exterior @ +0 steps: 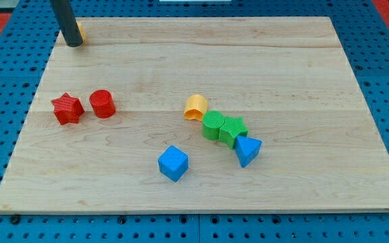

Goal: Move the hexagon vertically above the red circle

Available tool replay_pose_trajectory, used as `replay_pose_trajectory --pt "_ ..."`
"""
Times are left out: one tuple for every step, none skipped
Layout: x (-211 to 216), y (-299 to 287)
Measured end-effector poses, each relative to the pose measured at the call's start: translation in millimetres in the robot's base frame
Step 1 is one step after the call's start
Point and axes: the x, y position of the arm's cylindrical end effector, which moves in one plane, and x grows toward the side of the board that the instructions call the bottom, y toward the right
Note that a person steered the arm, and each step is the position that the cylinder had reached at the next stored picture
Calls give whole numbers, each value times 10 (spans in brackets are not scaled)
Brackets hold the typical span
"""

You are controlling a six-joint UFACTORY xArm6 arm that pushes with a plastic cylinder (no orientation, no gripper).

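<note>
My tip [73, 43] rests at the board's top left corner. A small yellow block [82, 31], mostly hidden behind the rod, touches its right side; its shape cannot be made out. The red circle [102, 104] stands on the left part of the board, well below my tip and slightly to its right. A red star [67, 109] sits right next to the red circle on its left.
A yellow arch-like block [196, 106], a green circle [214, 125], a green star [233, 129] and a blue triangle [248, 149] form a diagonal cluster right of centre. A blue cube [173, 163] lies lower centre. The wooden board [302, 67] lies on blue pegboard.
</note>
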Motion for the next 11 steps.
replay_pose_trajectory --pt "222 5" --pt "348 -421" --pt "-133 -674" --pt "-509 -571" --pt "-452 -300" --pt "-249 -93" --pt "-217 -337" --pt "-207 -107" --pt "-243 107" --pt "-134 -252" --pt "391 -225"
